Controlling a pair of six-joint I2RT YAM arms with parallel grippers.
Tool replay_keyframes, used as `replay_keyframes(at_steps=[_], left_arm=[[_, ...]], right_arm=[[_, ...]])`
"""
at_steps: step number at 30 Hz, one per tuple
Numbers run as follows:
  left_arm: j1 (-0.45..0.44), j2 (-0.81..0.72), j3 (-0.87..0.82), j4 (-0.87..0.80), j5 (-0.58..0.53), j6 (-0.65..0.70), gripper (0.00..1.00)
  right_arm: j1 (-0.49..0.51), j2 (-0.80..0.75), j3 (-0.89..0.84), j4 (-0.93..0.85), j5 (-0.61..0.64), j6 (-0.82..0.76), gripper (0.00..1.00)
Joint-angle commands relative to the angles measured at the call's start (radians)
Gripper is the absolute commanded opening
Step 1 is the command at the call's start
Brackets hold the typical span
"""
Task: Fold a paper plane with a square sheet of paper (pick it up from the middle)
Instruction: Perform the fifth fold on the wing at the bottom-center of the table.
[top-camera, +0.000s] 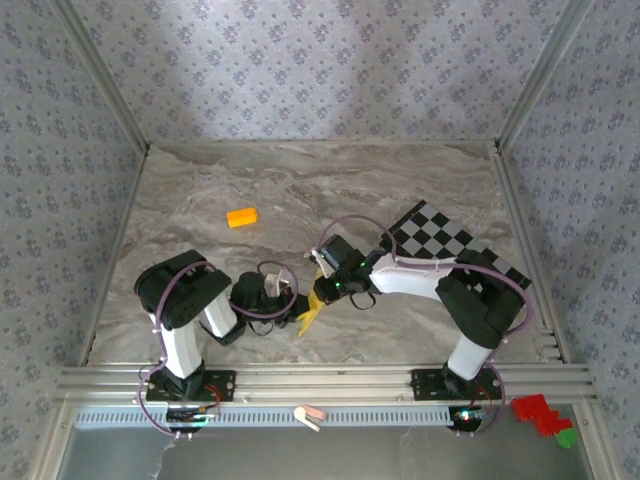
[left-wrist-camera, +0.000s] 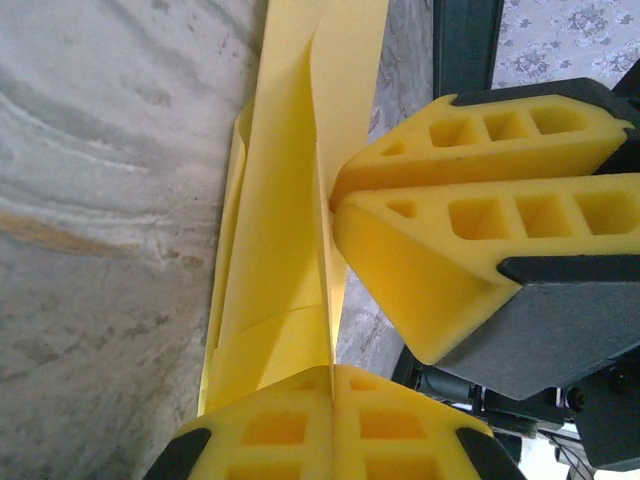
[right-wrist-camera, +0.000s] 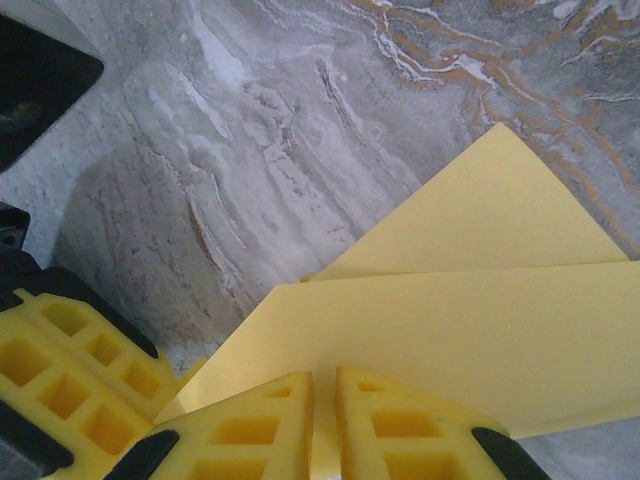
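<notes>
Clamped tight on the folded yellow paper (left-wrist-camera: 280, 200): left tool (left-wrist-camera: 332, 385) at its edge, right tool (right-wrist-camera: 323, 385) just beside, marble surface (right-wrist-camera: 250, 150) beneath.

Soft even light; faint shadows; wrist close-ups slightly blurry

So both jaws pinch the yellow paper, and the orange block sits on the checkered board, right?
No: the top view shows the orange block on the bare table, left of the checkered board. Only the left jaw pinches the yellow paper.
</notes>
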Motion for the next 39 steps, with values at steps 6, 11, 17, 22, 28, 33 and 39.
replay_keyframes(at_steps=[6,11,17,22,28,33,39], left_arm=[[0.001,0.014,-0.019,-0.244,-0.067,0.061,0.0],[0.001,0.005,-0.018,-0.259,-0.067,0.069,0.0],[0.001,0.004,-0.01,-0.271,-0.061,0.074,0.0],[0.0,-0.017,-0.009,-0.295,-0.062,0.086,0.04],[-0.002,-0.093,0.003,-0.394,-0.067,0.125,0.13],[-0.005,-0.23,0.026,-0.57,-0.082,0.195,0.2],[-0.005,-0.487,0.078,-0.929,-0.145,0.326,0.26]], right_arm=[[-0.013,0.033,-0.006,-0.001,0.005,-0.03,0.15],[-0.015,0.045,-0.014,-0.002,0.009,-0.036,0.15],[-0.017,0.055,-0.024,-0.014,0.012,-0.042,0.14],[-0.018,0.059,-0.039,-0.03,0.014,-0.043,0.14],[-0.022,0.064,-0.04,-0.051,0.013,-0.043,0.13],[-0.022,0.069,-0.039,-0.058,0.006,-0.047,0.13],[-0.023,0.074,-0.04,-0.053,-0.004,-0.043,0.12]])
